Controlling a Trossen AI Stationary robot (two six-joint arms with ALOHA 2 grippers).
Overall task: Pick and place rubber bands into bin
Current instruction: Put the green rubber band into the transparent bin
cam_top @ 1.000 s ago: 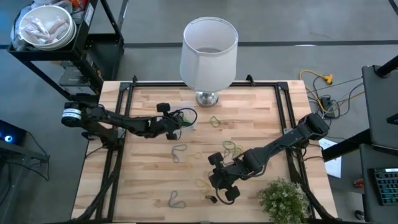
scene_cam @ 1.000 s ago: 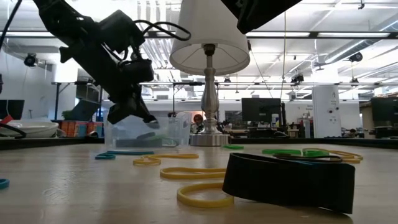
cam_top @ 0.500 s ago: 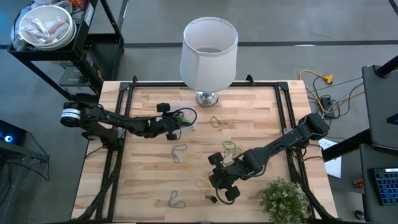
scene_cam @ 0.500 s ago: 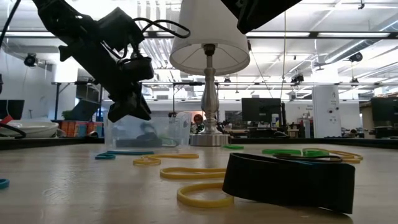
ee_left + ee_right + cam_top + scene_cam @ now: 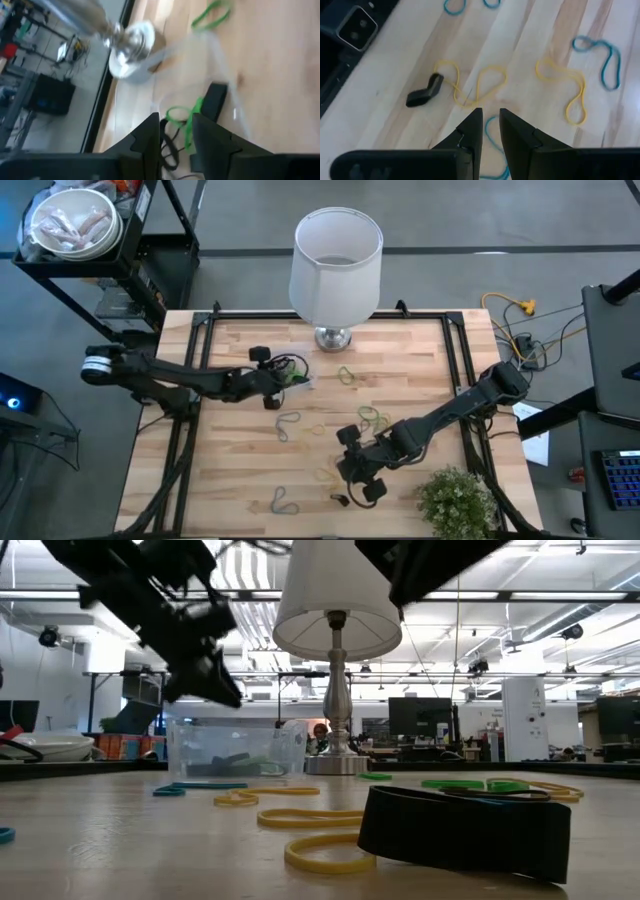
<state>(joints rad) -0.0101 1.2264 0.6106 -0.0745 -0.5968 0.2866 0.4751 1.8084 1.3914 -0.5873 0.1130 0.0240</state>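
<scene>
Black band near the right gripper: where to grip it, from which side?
The black band lies collapsed into a bent strip, standing on edge. Probably best to come straight down and pinch across its two walls, at the end away from the yellow band.

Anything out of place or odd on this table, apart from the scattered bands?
Yes: a white table lamp stands at the table's far edge, right beside the clear bin, which already holds bands. A small potted plant sits near the right claw. Neither belongs to a sorting job.
</scene>
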